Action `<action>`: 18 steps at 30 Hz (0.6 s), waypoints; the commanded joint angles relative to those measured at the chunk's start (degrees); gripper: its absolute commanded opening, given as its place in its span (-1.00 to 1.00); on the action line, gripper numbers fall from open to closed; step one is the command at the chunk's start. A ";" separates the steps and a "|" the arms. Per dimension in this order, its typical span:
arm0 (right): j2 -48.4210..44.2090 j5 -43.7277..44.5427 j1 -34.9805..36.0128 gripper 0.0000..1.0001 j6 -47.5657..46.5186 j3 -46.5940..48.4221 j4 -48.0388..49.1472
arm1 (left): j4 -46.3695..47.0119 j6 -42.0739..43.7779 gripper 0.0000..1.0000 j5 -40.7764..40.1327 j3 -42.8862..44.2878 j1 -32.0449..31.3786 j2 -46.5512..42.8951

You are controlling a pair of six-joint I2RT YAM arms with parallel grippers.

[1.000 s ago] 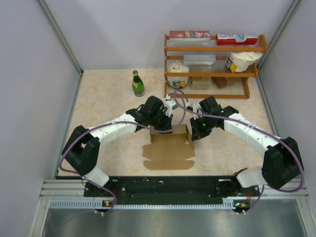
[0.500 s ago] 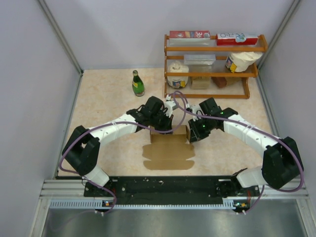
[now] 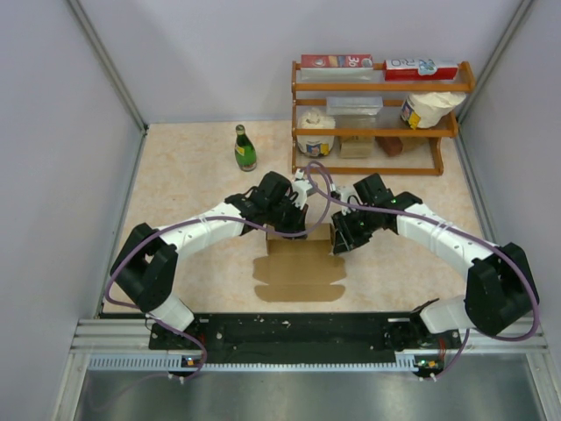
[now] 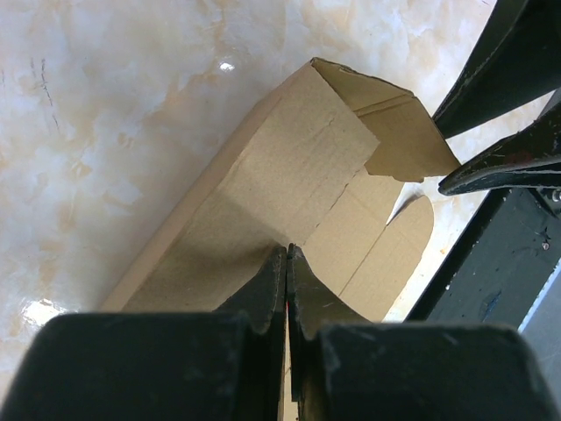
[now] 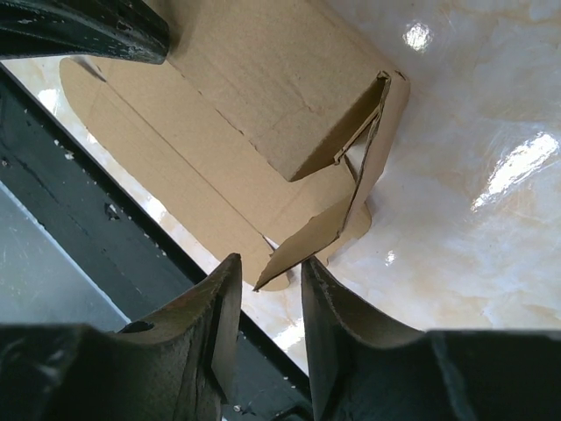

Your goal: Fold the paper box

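Observation:
The paper box [image 3: 302,267], plain brown cardboard, lies half folded on the table between both arms, its back part raised into a slim sleeve [image 4: 289,149]. My left gripper [image 4: 287,252] is shut on the sleeve's upper panel edge, with a thin strip of card between the fingers; from above the left gripper [image 3: 289,226] sits at the box's far edge. My right gripper [image 5: 271,260] is open at the box's right end. The pointed tip of the end flap [image 5: 307,241] pokes between its fingers, close to the left one. The right gripper's fingers [image 4: 504,162] show beside that flap.
A green bottle [image 3: 244,147] stands at the back left of the box. A wooden rack [image 3: 379,132] with cartons, tubs and bags fills the back right. The black base rail [image 3: 298,331] runs along the near edge, close to the box's flat front flaps.
My right gripper's jaws have opened and let go of the end flap, and it has edged slightly left. The left gripper has stayed shut in place.

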 commanded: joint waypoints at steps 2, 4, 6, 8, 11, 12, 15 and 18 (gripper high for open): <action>-2.54 -0.59 0.65 -0.29 -0.92 0.52 1.19 | 0.20 0.07 -1.00 -0.72 -0.10 -0.32 -2.14; -3.15 -0.50 0.74 -0.20 -0.74 0.78 0.93 | 0.20 0.07 -1.00 -0.99 -0.27 -0.32 -2.32; -3.59 -0.15 0.74 -0.12 -0.83 1.22 0.75 | 0.20 0.07 -1.00 -1.08 -0.36 -0.41 -2.40; -3.94 0.03 0.65 -0.08 -0.92 1.83 0.49 | 0.20 0.07 -1.00 -1.16 -0.54 -0.41 -2.40; -4.73 1.43 0.65 0.00 -0.92 3.06 -0.21 | 0.20 0.07 -1.00 -1.34 -0.63 -0.41 -2.32; -5.17 2.30 0.65 0.01 -0.83 3.59 -0.65 | 0.20 0.16 -1.00 -1.34 -0.63 -0.41 -2.14; -6.14 3.63 0.56 0.04 -0.92 5.87 -1.71 | 0.12 0.25 -1.00 -1.34 -0.45 -0.41 -2.05; -8.16 4.07 -0.14 0.08 0.57 8.86 -1.80 | 0.20 0.25 -1.00 -1.43 -0.28 -0.41 -1.88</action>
